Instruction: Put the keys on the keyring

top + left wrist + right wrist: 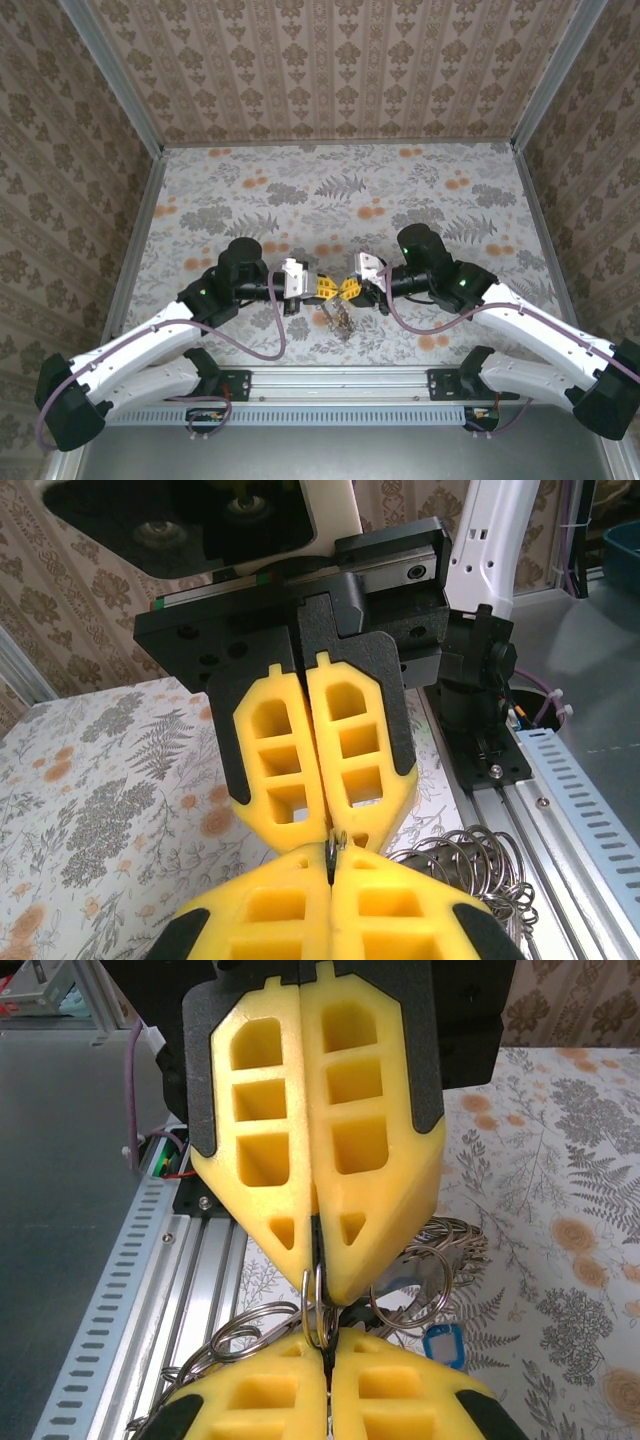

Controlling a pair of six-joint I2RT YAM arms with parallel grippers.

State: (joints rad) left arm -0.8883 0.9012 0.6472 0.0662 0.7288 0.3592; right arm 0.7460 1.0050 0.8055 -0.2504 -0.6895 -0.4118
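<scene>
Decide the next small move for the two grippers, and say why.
Probably a slight twist of the right gripper against the left gripper, to pry the ring open. Both are shut tip to tip on that one thin ring, and the bundle hangs below them, so a gap seems needed first.

From above, the keys were too small for me to separate. Right wrist camera: the keyring was buried top and bottom in yellow fingers, blue tag at five o'clock partly hidden.
</scene>
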